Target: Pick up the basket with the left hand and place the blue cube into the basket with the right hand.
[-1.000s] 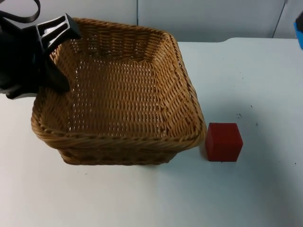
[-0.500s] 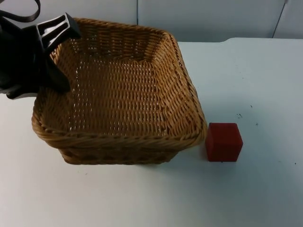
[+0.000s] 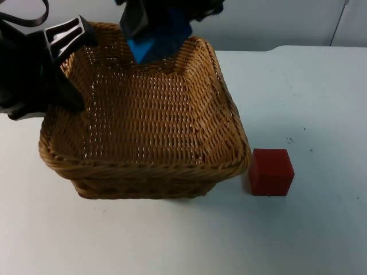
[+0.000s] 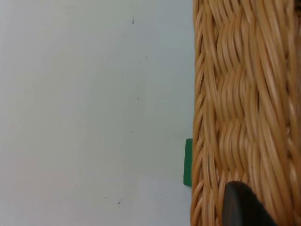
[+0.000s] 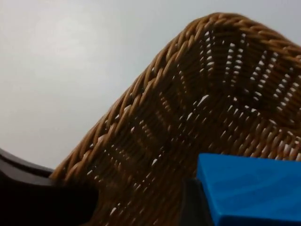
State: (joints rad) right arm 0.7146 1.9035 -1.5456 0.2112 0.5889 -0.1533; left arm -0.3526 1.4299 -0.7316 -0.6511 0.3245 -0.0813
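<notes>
- The basket (image 3: 146, 114) sits at the middle left of the top view, held up above the white table (image 3: 309, 103).
- The left gripper (image 3: 60, 63) is at the upper left, its fingers closed on the basket's left rim.
- The right gripper (image 3: 157, 26) is at the top middle, over the basket's far edge.
- The blue cube (image 3: 153, 41) sits between the right gripper's fingers, which are clamped on it, above the basket's far wall.
- A red cube (image 3: 270, 171) stands on the table just right of the basket's near corner.
- A small green thing (image 4: 188, 162) peeks out beside the basket wall.
</notes>
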